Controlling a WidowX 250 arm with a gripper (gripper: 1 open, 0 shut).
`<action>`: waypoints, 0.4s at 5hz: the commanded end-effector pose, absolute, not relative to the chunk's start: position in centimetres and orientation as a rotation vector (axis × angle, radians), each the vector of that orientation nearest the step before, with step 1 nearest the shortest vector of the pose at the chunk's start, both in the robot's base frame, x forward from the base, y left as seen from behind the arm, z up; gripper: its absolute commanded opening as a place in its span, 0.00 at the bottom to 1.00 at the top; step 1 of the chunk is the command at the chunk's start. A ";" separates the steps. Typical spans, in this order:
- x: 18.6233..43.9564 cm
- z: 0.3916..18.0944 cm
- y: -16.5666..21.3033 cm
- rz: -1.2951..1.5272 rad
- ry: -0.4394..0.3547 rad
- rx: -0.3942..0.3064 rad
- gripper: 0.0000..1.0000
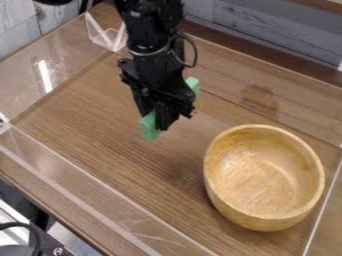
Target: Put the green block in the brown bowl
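The tool [162, 108] is seen pointing down over the wooden tabletop [94, 130], up and to the left of the brown bowl [265, 176]. Its jaws are clamped on the green block [159, 124], which is held tilted: the lower end shows below the black fingers [151, 103], and the upper end shows at the right side of the tool. The middle of the block is hidden by the fingers. Whether the lower end of the block touches the tabletop cannot be told; a dark shadow is noted just beneath it.

The block is well apart from the bowl and lies outside it. The bowl is set upright on the tabletop, right of the tool, with its thick rim and grain plainly seen; nothing is seen inside it.

A clear plastic wall [54, 55] is seen around the tabletop, on the far side of the tool from the bowl, with glare on its surface. The black arm [150, 25] is seen rising from the tool to the top edge of the view.
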State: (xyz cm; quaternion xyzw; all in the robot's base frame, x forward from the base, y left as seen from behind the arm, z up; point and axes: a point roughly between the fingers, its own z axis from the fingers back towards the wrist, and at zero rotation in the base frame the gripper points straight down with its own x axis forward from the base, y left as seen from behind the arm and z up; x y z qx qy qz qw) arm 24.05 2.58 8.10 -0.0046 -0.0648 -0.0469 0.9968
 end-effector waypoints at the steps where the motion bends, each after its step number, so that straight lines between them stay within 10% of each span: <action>1: 24.9 8.5 3.0 -0.099 -0.179 0.003 0.00; 2: 25.2 8.2 3.1 -0.107 -0.189 0.009 0.00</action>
